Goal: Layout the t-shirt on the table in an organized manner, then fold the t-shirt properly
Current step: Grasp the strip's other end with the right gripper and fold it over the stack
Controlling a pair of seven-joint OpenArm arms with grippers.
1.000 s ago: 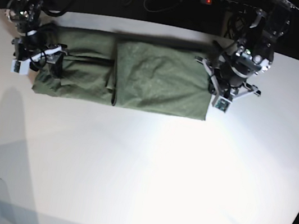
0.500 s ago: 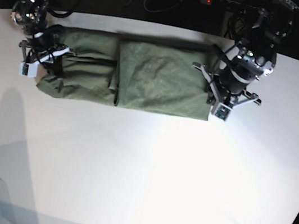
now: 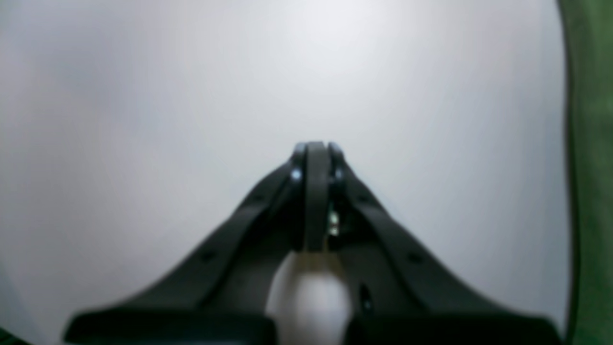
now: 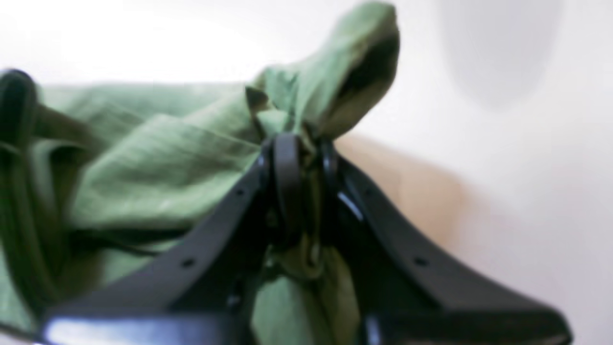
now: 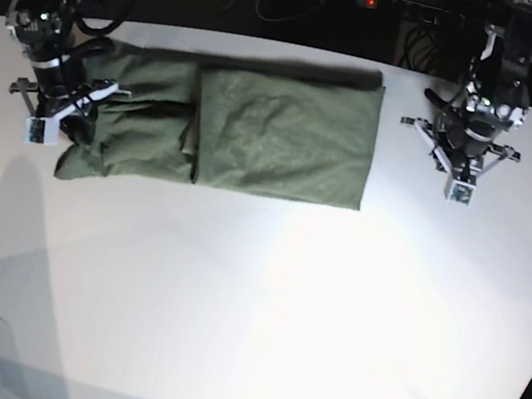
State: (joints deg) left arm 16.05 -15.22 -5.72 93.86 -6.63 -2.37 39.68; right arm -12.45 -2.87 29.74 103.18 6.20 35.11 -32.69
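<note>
My left hand (image 5: 459, 177) has pulled off the shirt (image 5: 256, 132) onto bare table (image 5: 259, 310), jaws pressed together and empty. My right hand (image 4: 299, 143) now pinches the shirt's end, lifting a bunch.

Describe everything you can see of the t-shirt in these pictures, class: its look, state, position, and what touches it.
The t-shirt is plain olive-green, soft matte cloth, folded into a long band lying across the far part of the white table. A fold edge crosses it near the middle; the half toward the left arm's side lies flat with light wrinkles, the other end is bunched and lifted. The right gripper is shut on a pinched corner there. The left gripper, shut and empty, stands apart from the shirt's edge.
</note>
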